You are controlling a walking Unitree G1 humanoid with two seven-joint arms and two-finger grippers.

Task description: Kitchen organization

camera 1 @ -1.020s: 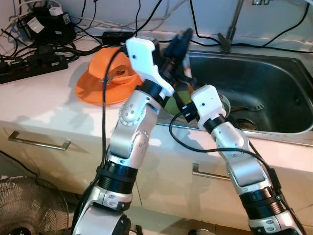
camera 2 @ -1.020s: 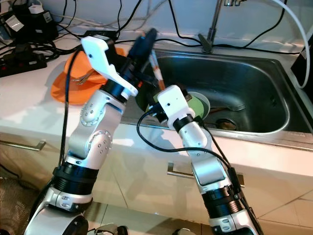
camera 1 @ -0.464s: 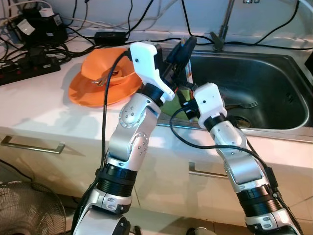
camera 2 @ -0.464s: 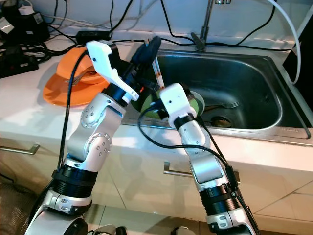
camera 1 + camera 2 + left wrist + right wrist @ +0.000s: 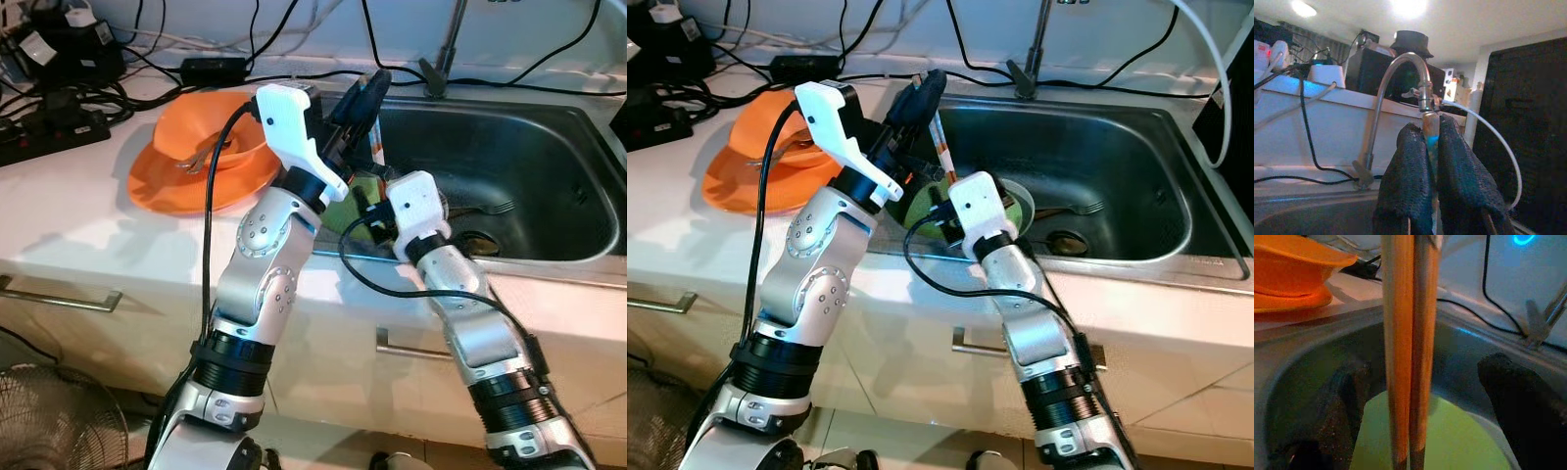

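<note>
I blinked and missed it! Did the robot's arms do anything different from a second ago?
Hardly anything changed. The camera shifted a bit, so the whole picture slid. The left gripper still pinches the chopsticks upright over the sink, jaws shut on them. The right gripper stays open just above the green plate. The orange bowl and fork stayed put.

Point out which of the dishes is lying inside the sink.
The green plate, lying in the steel sink beneath the held chopsticks. The orange dishes sit stacked on the counter left of it.
</note>
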